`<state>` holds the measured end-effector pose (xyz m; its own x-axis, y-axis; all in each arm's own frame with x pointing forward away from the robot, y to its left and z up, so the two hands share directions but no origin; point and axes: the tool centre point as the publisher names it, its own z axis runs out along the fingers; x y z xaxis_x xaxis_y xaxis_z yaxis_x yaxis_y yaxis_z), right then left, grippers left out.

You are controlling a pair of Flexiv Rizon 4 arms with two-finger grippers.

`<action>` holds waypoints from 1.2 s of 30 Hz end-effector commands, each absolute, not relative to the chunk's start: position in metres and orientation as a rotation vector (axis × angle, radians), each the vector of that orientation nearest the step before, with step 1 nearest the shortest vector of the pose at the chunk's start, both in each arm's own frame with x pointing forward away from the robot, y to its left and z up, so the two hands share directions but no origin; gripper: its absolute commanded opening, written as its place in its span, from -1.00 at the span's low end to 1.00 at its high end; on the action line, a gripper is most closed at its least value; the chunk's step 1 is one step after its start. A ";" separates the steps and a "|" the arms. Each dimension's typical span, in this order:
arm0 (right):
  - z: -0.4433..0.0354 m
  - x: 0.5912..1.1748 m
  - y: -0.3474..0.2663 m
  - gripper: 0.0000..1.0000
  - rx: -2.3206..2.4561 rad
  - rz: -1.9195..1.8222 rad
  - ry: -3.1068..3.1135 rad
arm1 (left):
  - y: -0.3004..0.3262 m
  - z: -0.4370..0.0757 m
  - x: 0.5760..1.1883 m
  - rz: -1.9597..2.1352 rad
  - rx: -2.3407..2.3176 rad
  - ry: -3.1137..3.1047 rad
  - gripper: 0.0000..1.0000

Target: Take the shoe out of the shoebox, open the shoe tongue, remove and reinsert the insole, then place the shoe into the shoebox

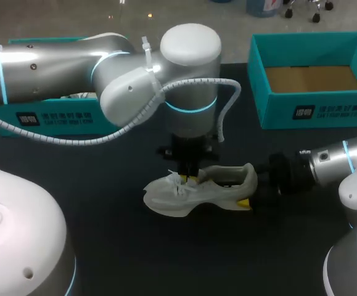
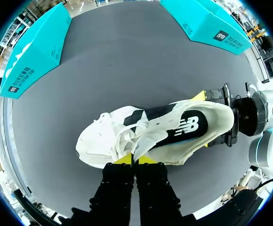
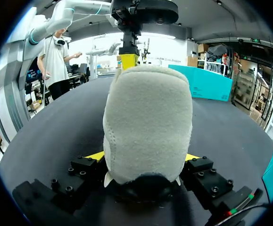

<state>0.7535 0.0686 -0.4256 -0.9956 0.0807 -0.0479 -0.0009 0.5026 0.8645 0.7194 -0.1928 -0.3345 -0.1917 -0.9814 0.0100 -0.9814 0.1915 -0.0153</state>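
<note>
A white and grey shoe (image 1: 196, 191) stands upright on the dark table, toe toward my left. My left gripper (image 1: 190, 179) comes down onto its laced middle. In the left wrist view its yellow tips (image 2: 135, 159) are pressed together, pinching the thin edge of the tongue of the shoe (image 2: 150, 136). My right gripper (image 1: 252, 192) comes in from the right, its fingers on both sides of the heel. In the right wrist view the grey heel (image 3: 145, 122) fills the space between its fingers (image 3: 96, 155), with the left gripper (image 3: 129, 61) beyond.
An open teal shoebox (image 1: 314, 111) with a bare cardboard floor stands at the back right. A second teal box (image 1: 49, 117) sits at the back left, partly behind my left arm. Dark tabletop (image 1: 166, 259) spreads in front of the shoe.
</note>
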 end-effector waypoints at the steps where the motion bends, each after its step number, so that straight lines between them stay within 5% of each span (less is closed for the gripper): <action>1: -0.428 0.753 0.070 -1.00 0.071 1.522 2.651 | -0.166 -0.336 0.715 -0.259 -2.085 2.511 -1.00; 36: -0.428 0.753 0.070 -1.00 0.071 1.522 2.651 | -0.102 -0.353 0.727 -0.136 -2.245 2.293 -1.00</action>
